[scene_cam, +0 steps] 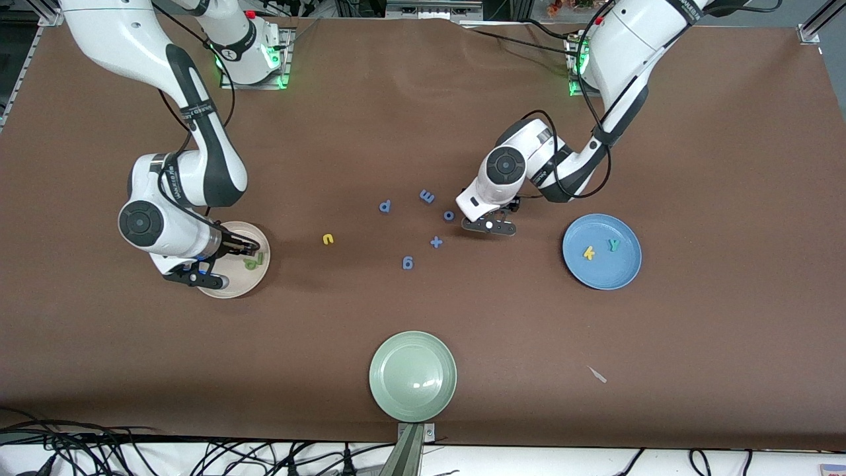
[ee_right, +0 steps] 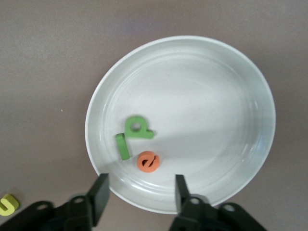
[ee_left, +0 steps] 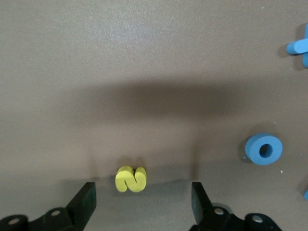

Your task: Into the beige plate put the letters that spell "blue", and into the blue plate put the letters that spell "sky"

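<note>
Between the spread fingers of the left tool (ee_left: 139, 202), a small yellow s (ee_left: 131, 179) is lying flat on the brown worktop (scene_cam: 423, 132), untouched, with clear cloth on both sides of it; the tool is released and is hanging low over the worktop just beside the blue o (scene_cam: 449, 215). The s is lying with its long axis roughly along the line between the two fingertips. Out from there, the blue plus sign (scene_cam: 436, 242) and blue g (scene_cam: 408, 263) are sitting nearer the front camera, and the blue m (scene_cam: 427, 196) and blue p (scene_cam: 385, 206) farther from it. Toward the left arm's end of the worktop, the blue plate (scene_cam: 601, 251) is holding the yellow k (scene_cam: 589, 252) and teal y (scene_cam: 614, 244), side by side and apart.

Over the beige plate (ee_right: 231, 96), the right tool (ee_right: 139, 197) is standing released, fingers parted and gripping nothing. Under it in the plate, the olive-green b (ee_right: 138, 127), the green l (ee_right: 122, 146) and the orange e (ee_right: 148, 161) are lying clustered near the rim; the l's bar is touching the b's edge, its long axis crossing the b's stem almost squarely, and the e is just beside both. The yellow u (scene_cam: 328, 239) is lying on the worktop between the beige plate and the blue letters. A pale green plate (scene_cam: 413, 376) is sitting nearest the front camera.
</note>
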